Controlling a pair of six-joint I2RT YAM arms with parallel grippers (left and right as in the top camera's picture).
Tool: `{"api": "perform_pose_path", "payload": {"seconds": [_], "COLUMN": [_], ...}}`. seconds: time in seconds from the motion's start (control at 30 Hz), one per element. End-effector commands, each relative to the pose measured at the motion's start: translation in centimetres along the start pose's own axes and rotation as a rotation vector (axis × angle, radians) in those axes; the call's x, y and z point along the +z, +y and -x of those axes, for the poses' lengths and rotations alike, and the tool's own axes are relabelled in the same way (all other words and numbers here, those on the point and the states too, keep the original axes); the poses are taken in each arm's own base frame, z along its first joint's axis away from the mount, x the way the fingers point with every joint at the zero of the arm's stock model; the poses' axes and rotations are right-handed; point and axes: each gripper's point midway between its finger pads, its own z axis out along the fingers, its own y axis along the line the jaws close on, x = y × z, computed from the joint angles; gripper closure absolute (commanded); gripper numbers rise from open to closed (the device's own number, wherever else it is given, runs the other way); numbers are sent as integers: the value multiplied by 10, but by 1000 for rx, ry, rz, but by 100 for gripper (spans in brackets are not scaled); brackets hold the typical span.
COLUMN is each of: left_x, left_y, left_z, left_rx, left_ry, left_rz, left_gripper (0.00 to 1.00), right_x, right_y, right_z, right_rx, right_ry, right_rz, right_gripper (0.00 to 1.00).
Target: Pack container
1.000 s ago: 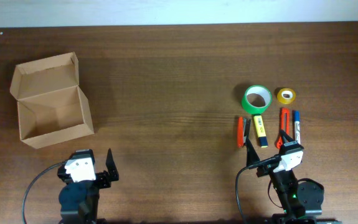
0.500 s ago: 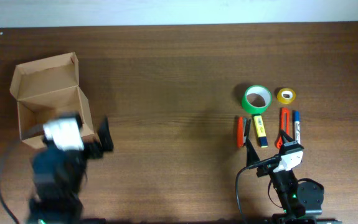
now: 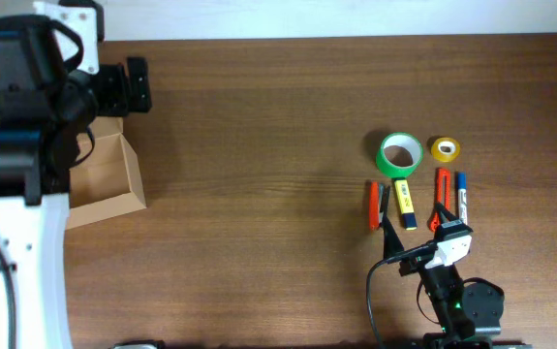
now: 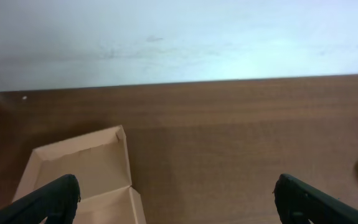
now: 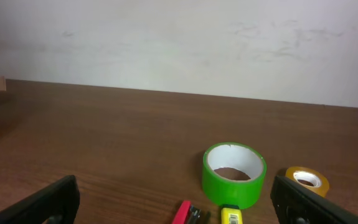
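Observation:
The tan cardboard container (image 3: 115,176) stands open at the far left, mostly hidden under my raised left arm. In the left wrist view its flap and rim (image 4: 88,165) show at the lower left. My left gripper (image 3: 86,83) hovers high above it, open and empty (image 4: 179,210). My right gripper (image 3: 414,223) is open and empty near the front edge (image 5: 177,210), just in front of the green tape roll (image 3: 399,155) (image 5: 233,175), the small yellow tape roll (image 3: 445,149) (image 5: 306,181) and the pens.
In a row behind the right gripper lie a red pen (image 3: 374,206), a yellow highlighter (image 3: 405,202), an orange box cutter (image 3: 443,184) and a blue pen (image 3: 460,187). A pale wall borders the table's far edge (image 4: 179,37).
My left arm has risen from the front edge and swung back over the container, now covering most of it. The right arm has not moved.

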Motion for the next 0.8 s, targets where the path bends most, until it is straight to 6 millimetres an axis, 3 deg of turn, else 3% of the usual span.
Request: {"api": "perform_pose_path", "payload": {"seconds": [0.0,0.07,0.2,0.37,0.4,0.53,0.77], "left_x": [16,27,56,96,105,131,153], "left_y": [11,24,49,67,71,84,87], "left_z": [-13,-33,-75,-110,-116,-139,-196], "left_rx": [19,12,-26,-109,-122,-145,-182], "left_ry": [78,168,360,502,520,594,726], "left_rz": [35,91,148,173,178,188,172], "left_gripper": [0,2,28,29,23,21,21], "right_x": [0,0,0,0,0,0,0], "right_y": [2,2,2,2,2,2,2], "right_z": [-3,-3,-3,-3,-3,-3,-3], "right_rx": [5,6,6,6,6,5,6], "right_ry": [2,2,2,2,2,2,2], "right_rz": [9,9,9,9,9,9,9], "right_gripper": [1,1,1,1,1,1,1]}}
